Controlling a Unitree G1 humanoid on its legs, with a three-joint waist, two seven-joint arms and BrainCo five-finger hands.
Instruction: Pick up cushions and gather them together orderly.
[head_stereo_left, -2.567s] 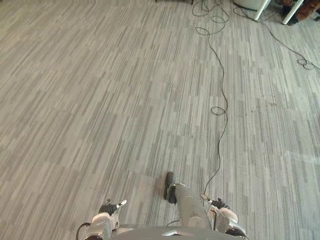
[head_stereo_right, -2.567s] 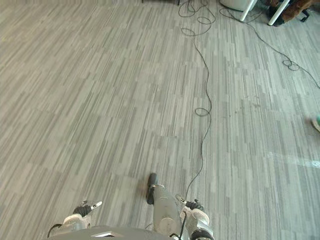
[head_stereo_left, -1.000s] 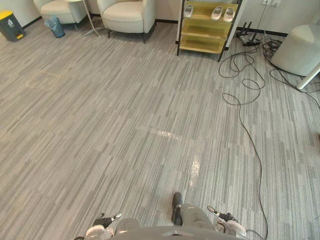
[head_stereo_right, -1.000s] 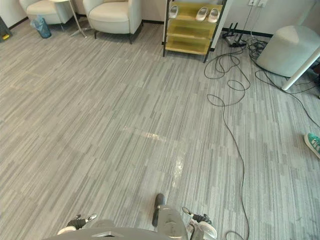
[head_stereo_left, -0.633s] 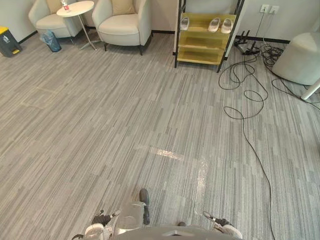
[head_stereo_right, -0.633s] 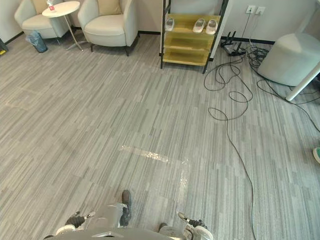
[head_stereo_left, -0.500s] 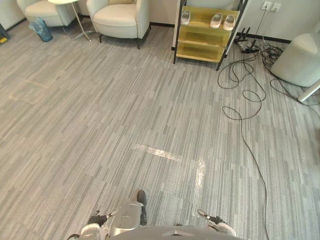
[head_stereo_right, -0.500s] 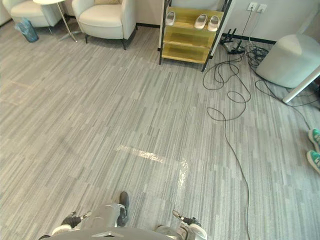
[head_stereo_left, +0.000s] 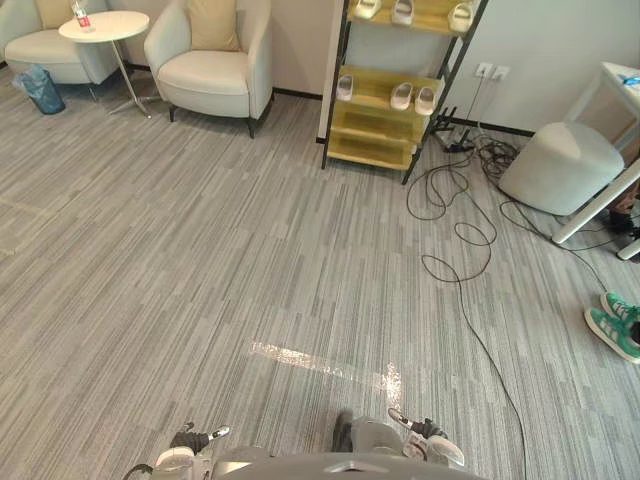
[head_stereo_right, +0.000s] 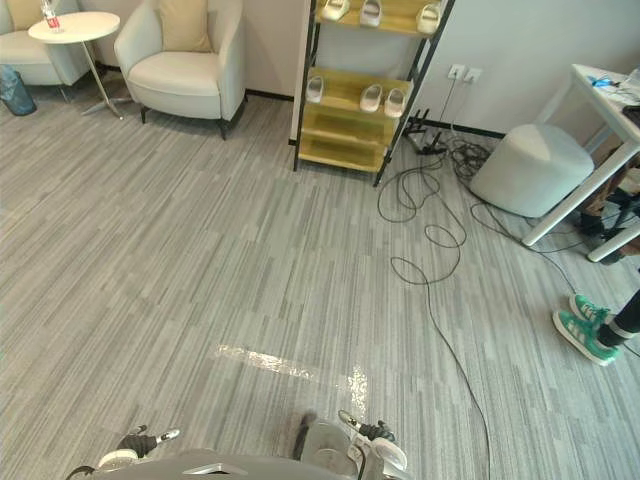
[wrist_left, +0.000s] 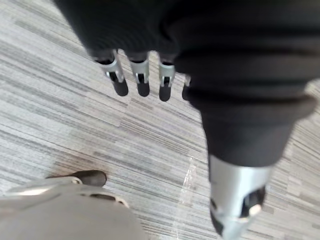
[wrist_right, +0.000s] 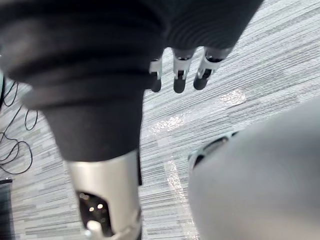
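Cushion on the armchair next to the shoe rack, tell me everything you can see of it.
The cushion is a plain tan pillow, roughly square, in what looks like soft fabric. It stands upright on the seat of the cream armchair, leaning back against the backrest between the two arms. Its top edge runs out of the picture. Only the chair touches it, and it looks plump and undented.
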